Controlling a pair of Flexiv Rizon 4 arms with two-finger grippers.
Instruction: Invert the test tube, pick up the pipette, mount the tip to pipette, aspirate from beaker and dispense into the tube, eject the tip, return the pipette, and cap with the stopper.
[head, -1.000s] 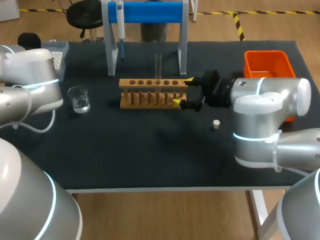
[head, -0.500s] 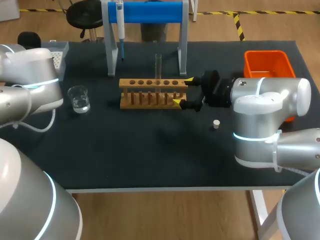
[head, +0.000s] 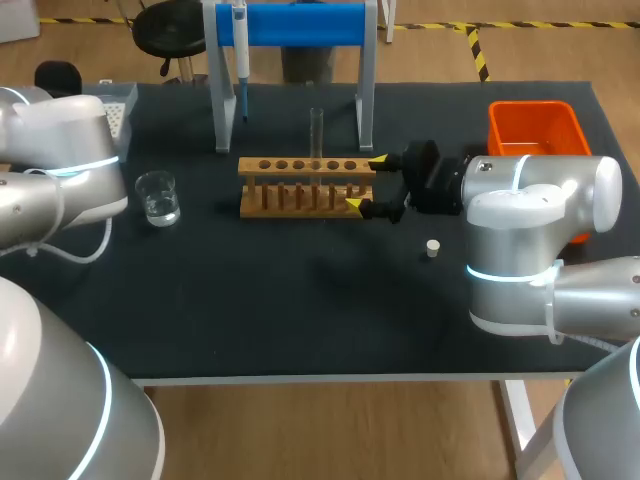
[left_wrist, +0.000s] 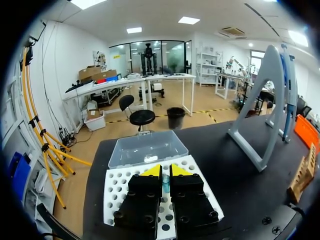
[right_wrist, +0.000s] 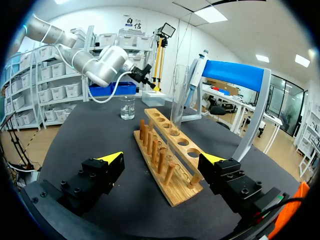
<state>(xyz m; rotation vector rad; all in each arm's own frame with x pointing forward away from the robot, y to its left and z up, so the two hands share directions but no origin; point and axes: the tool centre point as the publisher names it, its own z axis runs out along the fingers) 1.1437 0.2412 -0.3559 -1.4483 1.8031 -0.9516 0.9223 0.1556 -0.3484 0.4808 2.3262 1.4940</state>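
Only the wrist views show the left gripper (left_wrist: 165, 171), fingers pressed nearly together over the tip box (left_wrist: 117, 187) far left of the rack (head: 300, 187); right gripper (head: 365, 183) is spread wide astride the rack's right end, not touching, clear test tube (head: 316, 128) upright in it, stopper (head: 432, 247) to its right, beaker (head: 158, 196) left, pipette (head: 240, 50) hanging behind.

The table (head: 300, 320) is bearing a wooden rack (head: 290, 173); a glass (head: 158, 197) is sitting left of it, a stopper (head: 432, 248) right, a stand (head: 300, 24) behind.
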